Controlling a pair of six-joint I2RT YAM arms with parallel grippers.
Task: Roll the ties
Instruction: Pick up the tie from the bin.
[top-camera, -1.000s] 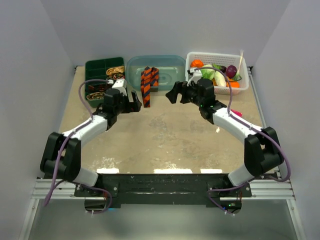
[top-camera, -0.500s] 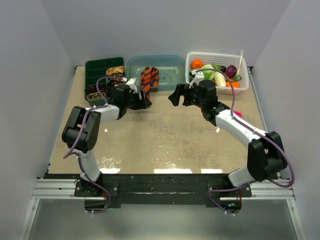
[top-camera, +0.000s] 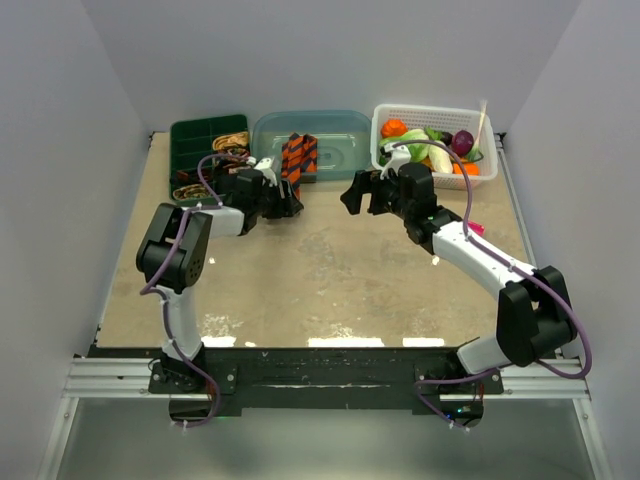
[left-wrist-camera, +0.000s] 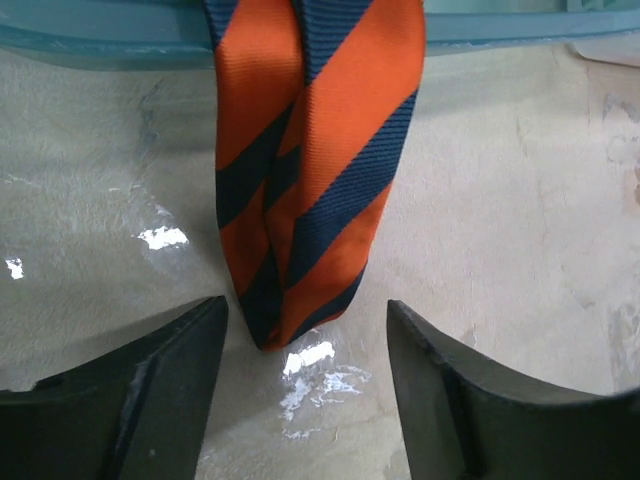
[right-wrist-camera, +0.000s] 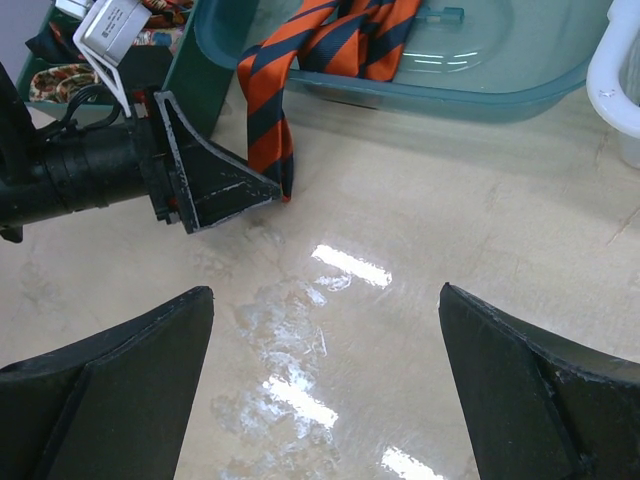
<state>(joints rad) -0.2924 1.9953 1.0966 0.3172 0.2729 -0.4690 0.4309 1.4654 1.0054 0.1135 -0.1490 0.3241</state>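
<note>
The orange tie with dark diagonal stripes (top-camera: 297, 160) hangs out of the teal bin (top-camera: 335, 128) onto the table, its tip on the tabletop. My left gripper (top-camera: 287, 201) is open at that tip. In the left wrist view the tie (left-wrist-camera: 310, 170) ends between the two fingers (left-wrist-camera: 150, 400), and neither finger touches it. My right gripper (top-camera: 355, 192) is open and empty, right of the tie. In its view (right-wrist-camera: 325, 290) the tie (right-wrist-camera: 272, 85) and my left gripper (right-wrist-camera: 215, 185) lie ahead. Small coiled ties (top-camera: 235, 143) sit in the green tray (top-camera: 195, 133).
A white basket (top-camera: 480, 175) of toy vegetables stands at the back right. A pink flat gadget (top-camera: 472, 228) lies beside my right forearm. The teal bin's rim (right-wrist-camera: 450, 95) and the green tray wall (right-wrist-camera: 190, 95) border the tie.
My left arm has folded and its gripper has moved right and forward to the tie's tip. My right gripper has shifted slightly right. The tie has not moved.
</note>
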